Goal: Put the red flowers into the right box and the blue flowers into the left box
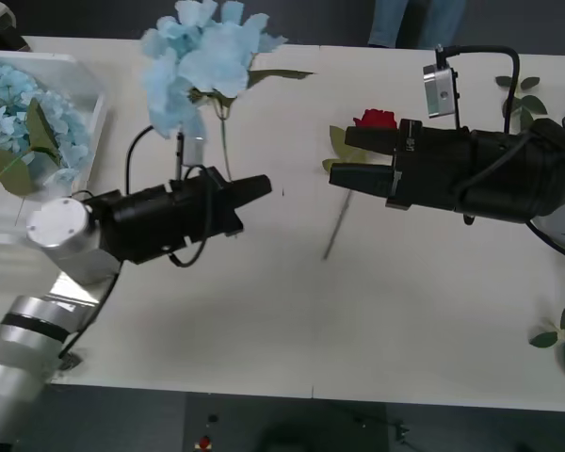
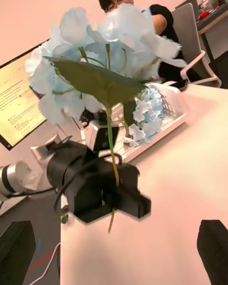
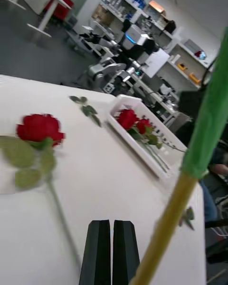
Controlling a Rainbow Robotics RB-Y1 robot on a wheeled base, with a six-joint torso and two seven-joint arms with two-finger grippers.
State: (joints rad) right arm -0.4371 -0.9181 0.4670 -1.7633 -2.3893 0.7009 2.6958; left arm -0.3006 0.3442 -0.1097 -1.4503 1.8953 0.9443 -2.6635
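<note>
left pincer (image 1: 264, 186) clamped on stem of blue flower (image 1: 198, 56), bloom held up above the bench (image 1: 292, 320), just right of left box (image 1: 87, 122) that already holds more blue flowers (image 1: 24, 113). Right pincer (image 1: 344, 155) fingers apart, hanging over the red rose (image 1: 375, 120) lying on the bench mid-right, not touching it, stem running toward the near edge. Right box (image 3: 137, 145) at the bench's right edge with red roses (image 3: 130, 119) in it. Loose leaf sprig (image 1: 560, 337) on the bench near right
</note>
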